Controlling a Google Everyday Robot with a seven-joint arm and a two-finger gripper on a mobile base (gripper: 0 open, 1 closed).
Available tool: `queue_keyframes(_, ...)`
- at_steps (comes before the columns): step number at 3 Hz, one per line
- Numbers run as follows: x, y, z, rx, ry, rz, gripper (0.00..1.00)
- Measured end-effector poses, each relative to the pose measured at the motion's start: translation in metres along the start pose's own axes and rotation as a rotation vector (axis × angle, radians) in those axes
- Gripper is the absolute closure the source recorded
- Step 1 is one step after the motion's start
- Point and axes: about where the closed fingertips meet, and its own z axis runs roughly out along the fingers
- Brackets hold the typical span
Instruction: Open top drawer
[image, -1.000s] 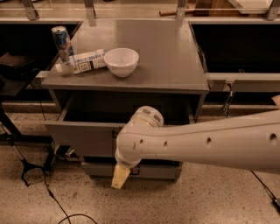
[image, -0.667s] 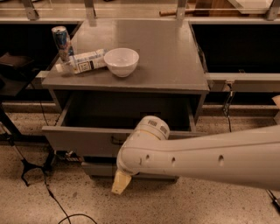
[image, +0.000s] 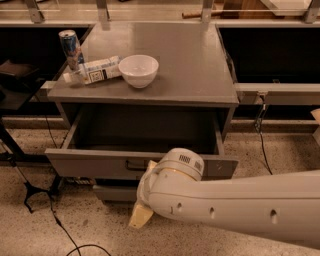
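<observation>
The top drawer (image: 100, 162) of the grey metal cabinet stands pulled far out, and its deep dark box shows empty. The black handle (image: 134, 164) is centred on its front and partly hidden behind my arm. My gripper (image: 143, 202) is at the drawer front, right by the handle and reaching down below it. My thick white arm (image: 235, 212) comes in from the lower right and hides the right part of the drawer front.
On the cabinet top (image: 190, 70) stand a drinks can (image: 70, 47), a bottle lying on its side (image: 95, 70) and a white bowl (image: 138, 70). A lower drawer (image: 112, 192) shows beneath. Black cables and a stand (image: 35, 192) lie on the floor at left.
The top drawer has slid further out toward the camera. My arm and gripper have drawn back with its front.
</observation>
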Motion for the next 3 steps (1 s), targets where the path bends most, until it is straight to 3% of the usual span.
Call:
queue_keyframes(1, -0.002, 0.004, -0.004, 0.013, -0.017, 0.005, 0.00)
queue_keyframes(3, -0.012, -0.011, -0.026, 0.083, -0.049, -0.004, 0.00)
